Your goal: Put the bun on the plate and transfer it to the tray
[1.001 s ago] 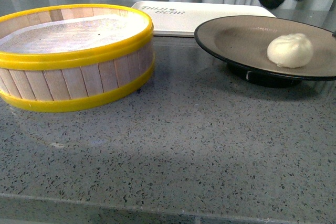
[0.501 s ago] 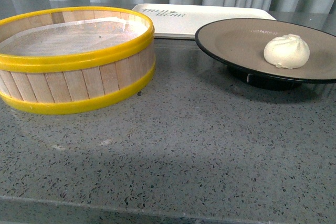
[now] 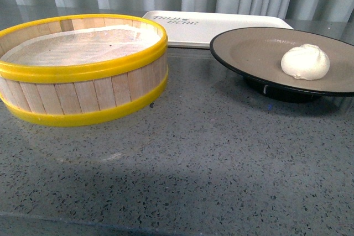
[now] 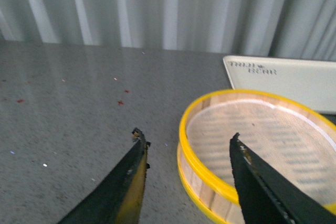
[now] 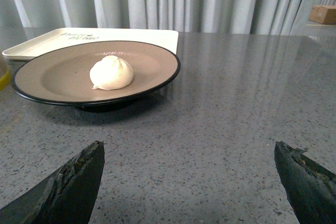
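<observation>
White bun [image 3: 305,62] sits on plate [image 3: 249,48], tray [image 3: 221,26] just behind it, basket [image 3: 83,70] to the left. L gripper [image 4: 186,136] spread, empty, near basket; R gripper [image 5: 187,148] spread wide, empty, facing plate.

Tray lettering: the tray [image 3: 238,30] is carrying two short lines of dark capital letters [image 3: 175,21] at its left end, by the corner nearest the steamer basket [image 3: 83,89].
Second line: it is reading "BEAR", clearest in the left wrist view.
First line: it is starting with "T", and the rest is blurring too much to spell.
Plate mark: the plate [image 3: 249,53] is showing a faint pale smear near its far edge, and nothing is reading there.
</observation>
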